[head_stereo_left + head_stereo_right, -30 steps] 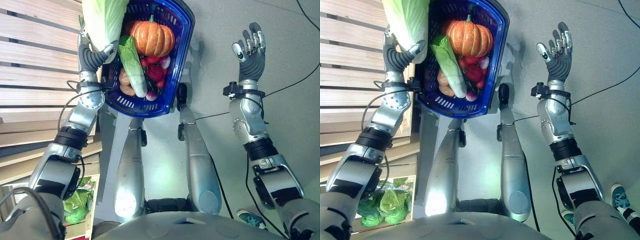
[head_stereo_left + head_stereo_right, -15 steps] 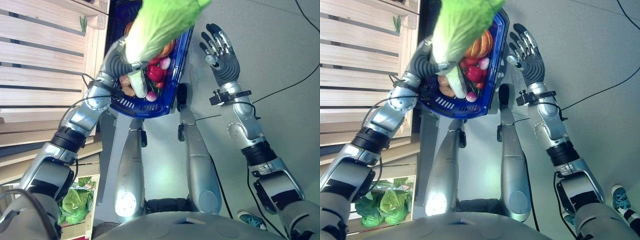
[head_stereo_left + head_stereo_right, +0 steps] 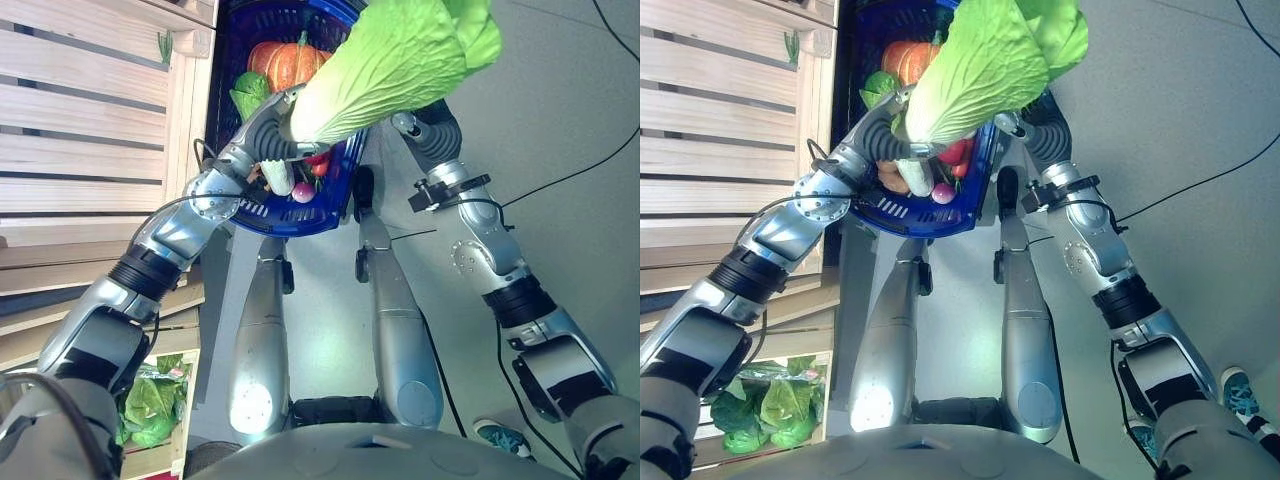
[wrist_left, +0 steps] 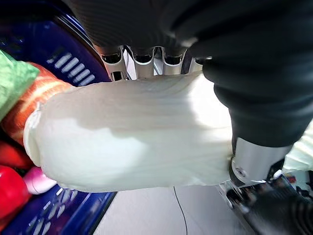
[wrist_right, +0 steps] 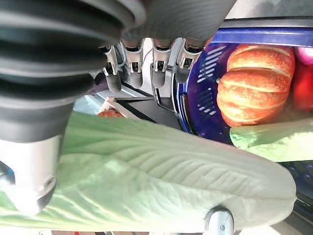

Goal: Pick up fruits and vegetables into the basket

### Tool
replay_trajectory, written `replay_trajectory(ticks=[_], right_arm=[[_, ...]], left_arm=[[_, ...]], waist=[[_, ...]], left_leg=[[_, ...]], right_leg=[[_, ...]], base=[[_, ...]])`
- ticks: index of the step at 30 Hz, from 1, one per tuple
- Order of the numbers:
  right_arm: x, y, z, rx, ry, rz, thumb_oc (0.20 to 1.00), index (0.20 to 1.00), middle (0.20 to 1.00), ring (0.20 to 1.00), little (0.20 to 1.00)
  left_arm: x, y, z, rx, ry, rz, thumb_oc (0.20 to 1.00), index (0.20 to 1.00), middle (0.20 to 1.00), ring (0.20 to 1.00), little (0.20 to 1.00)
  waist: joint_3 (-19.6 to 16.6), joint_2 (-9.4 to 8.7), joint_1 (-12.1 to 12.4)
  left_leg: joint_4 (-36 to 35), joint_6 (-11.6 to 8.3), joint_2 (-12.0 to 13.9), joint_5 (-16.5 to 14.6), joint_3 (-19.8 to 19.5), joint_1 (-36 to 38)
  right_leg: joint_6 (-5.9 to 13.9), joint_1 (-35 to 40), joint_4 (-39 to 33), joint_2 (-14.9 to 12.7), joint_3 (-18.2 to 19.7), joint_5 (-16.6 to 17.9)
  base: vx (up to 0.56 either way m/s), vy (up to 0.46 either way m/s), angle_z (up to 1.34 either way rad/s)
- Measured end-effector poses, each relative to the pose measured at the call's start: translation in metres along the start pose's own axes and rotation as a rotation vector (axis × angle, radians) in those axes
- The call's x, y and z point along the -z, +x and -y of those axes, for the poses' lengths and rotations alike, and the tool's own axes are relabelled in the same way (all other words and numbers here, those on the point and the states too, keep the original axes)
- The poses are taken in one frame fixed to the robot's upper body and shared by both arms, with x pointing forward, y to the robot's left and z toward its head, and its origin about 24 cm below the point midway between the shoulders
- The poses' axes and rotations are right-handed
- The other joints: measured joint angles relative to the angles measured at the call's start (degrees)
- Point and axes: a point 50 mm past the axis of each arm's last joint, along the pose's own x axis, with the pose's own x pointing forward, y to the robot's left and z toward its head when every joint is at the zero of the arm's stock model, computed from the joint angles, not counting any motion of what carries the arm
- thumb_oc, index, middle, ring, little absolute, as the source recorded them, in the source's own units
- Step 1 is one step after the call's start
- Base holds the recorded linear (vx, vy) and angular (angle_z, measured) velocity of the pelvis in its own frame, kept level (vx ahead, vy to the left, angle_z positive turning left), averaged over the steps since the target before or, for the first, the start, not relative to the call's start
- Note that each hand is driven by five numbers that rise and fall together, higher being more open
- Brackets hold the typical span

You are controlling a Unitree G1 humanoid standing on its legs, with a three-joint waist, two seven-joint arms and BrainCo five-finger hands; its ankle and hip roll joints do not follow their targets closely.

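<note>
Gripping cabbage (image 3: pixel 385 65) stem, left hand (image 3: pixel 272 138) over basket (image 3: pixel 290 215).

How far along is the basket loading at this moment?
Done: the blue basket already holds a pumpkin, a leafy green and red produce. In hand: the left hand grips a cabbage by its white base above the basket; the right hand is beside it. Left: passing the cabbage to the right hand.

To my left I see pale wooden slats (image 3: pixel 90 110), and below them a crate of leafy greens (image 3: pixel 150 405).
</note>
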Motion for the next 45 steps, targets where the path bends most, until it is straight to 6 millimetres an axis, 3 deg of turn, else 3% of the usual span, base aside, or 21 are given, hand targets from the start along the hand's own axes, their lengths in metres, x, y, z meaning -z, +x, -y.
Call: replay_trajectory(ticks=[6,15,16,17,18,32,33,34,39,45], right_arm=[[-0.009,0.003,-0.012,-0.068,0.01,0.025,1.0,1.0,1.0,1.0,1.0],[-0.007,0.0,-0.01,-0.08,0.024,-0.011,1.0,1.0,1.0,1.0,1.0],[-0.007,0.0,-0.009,-0.08,0.02,-0.016,0.95,0.95,0.95,0.95,0.95],[-0.007,-0.001,-0.008,-0.08,0.017,-0.017,0.451,0.451,0.451,0.451,0.451],[-0.007,-0.001,-0.008,-0.079,0.014,-0.021,0.2,0.2,0.2,0.2,0.2],[-0.007,-0.003,-0.003,-0.063,0.033,-0.025,0.2,0.2,0.2,0.2,0.2],[-0.008,-0.003,-0.003,-0.063,0.033,-0.024,0.2,0.2,0.2,0.2,0.2],[-0.008,-0.003,-0.003,-0.063,0.033,-0.024,0.2,0.2,0.2,0.2,0.2],[-0.007,-0.002,-0.007,-0.083,0.04,-0.017,0.2,0.2,0.2,0.2,0.2],[-0.01,0.001,-0.012,-0.091,0.055,0.031,0.2,0.2,0.2,0.2,0.2]], left_arm=[[0.0,0.004,0.003,0.064,0.035,-0.033,0.2,0.2,0.2,0.2,0.2],[0.002,0.004,0.006,0.114,0.049,-0.085,0.2,0.2,0.2,0.2,0.2],[0.001,0.004,0.006,0.12,0.051,-0.09,0.2,0.2,0.2,0.2,0.2],[0.001,0.005,0.006,0.125,0.054,-0.094,0.2,0.2,0.2,0.2,0.2],[0.001,0.006,0.006,0.131,0.056,-0.101,0.2,0.2,0.2,0.2,0.2],[-0.003,0.006,0.008,0.142,0.07,-0.095,0.2,0.2,0.2,0.2,0.2],[-0.003,0.006,0.007,0.14,0.07,-0.094,0.25,0.25,0.25,0.25,0.25],[-0.003,0.006,0.007,0.137,0.07,-0.094,1.0,1.0,1.0,1.0,1.0],[-0.001,0.003,0.007,0.069,0.046,-0.079,1.0,1.0,1.0,1.0,1.0],[-0.001,-0.009,0.011,-0.17,-0.211,-0.009,1.0,1.0,1.0,1.0,1.0]], waist=[[0.0,0.0,0.04],[0.0,-0.01,0.1],[0.0,-0.01,0.1],[0.0,-0.01,0.1],[0.0,-0.01,0.11],[0.0,-0.01,0.15],[0.0,-0.01,0.17],[0.0,-0.01,0.2],[0.0,-0.01,0.4],[-0.01,-0.02,1.12]], left_leg=[[-0.37,0.0,0.02,0.0,-0.06,0.06],[-0.36,0.01,0.02,0.0,-0.16,0.15],[-0.35,0.01,0.02,0.0,-0.16,0.15],[-0.34,0.01,0.02,0.0,-0.16,0.15],[-0.34,0.01,0.02,0.0,-0.16,0.15],[-0.35,0.01,0.02,0.0,-0.19,0.24],[-0.35,0.01,0.02,0.0,-0.19,0.25],[-0.35,0.01,0.02,0.0,-0.2,0.27],[-0.31,0.01,0.02,0.0,-0.23,0.4],[-0.27,0.01,0.01,0.0,-0.41,1.05]], right_leg=[[-0.3,0.0,-0.09,0.0,-0.08,0.22],[-0.29,0.19,-0.08,-0.05,-0.24,0.22],[-0.29,0.2,-0.08,-0.04,-0.24,0.22],[-0.29,0.2,-0.08,-0.04,-0.24,0.21],[-0.29,0.2,-0.09,-0.05,-0.25,0.22],[-0.29,0.31,-0.08,-0.05,-0.28,0.22],[-0.3,0.32,-0.08,-0.05,-0.29,0.22],[-0.3,0.34,-0.08,-0.05,-0.29,0.22],[-0.3,0.49,-0.01,-0.05,-0.31,0.23],[-0.29,1.17,0.05,-0.05,-0.41,0.22]], base=[[0.0,0.0,0.0],[0.0,0.0,0.0],[0.0,0.0,0.0],[0.0,0.0,0.0],[0.0,0.0,0.0],[0.0,0.0,0.0],[0.0,0.0,0.0],[0.0,0.0,0.0],[0.0,0.0,0.0],[0.0,0.0,0.0]])
